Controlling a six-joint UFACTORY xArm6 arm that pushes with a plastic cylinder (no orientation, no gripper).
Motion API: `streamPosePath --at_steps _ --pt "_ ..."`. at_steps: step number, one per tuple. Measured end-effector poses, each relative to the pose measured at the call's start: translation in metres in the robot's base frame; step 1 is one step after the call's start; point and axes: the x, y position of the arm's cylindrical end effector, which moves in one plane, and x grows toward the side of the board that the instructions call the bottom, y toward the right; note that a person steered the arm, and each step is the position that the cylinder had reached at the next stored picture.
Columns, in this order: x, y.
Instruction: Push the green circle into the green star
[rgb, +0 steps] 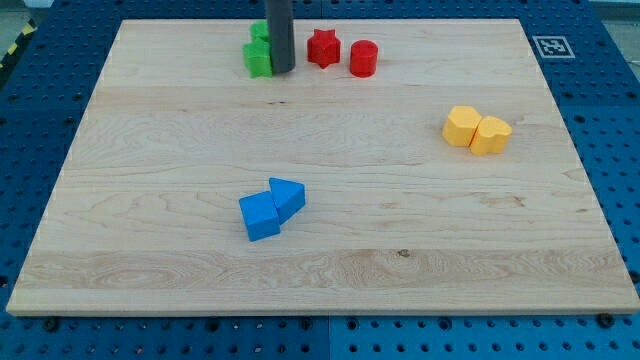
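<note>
Two green blocks sit touching near the view's top edge. The nearer green block has an angular outline. The farther green block is partly hidden by my rod, so I cannot tell which is the circle and which the star. My tip rests on the board right against the right side of the nearer green block.
A red star and a red circle lie just right of my rod. Two touching yellow blocks sit at the view's right. A blue cube and a blue triangle touch below the middle of the wooden board.
</note>
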Motion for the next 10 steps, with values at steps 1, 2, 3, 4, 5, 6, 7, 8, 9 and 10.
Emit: streamPosePath --at_steps 1,2,3,4,5,6,7,8,9,10 --pt "0.007 -0.020" --pt "0.009 -0.014" --pt "0.007 0.005" --pt "-0.003 0.028" --pt "-0.031 0.031" --pt "-0.058 0.031" --pt "-0.080 0.029" --pt "-0.083 0.016" --pt "-0.083 0.007" --pt "-0.083 0.002"
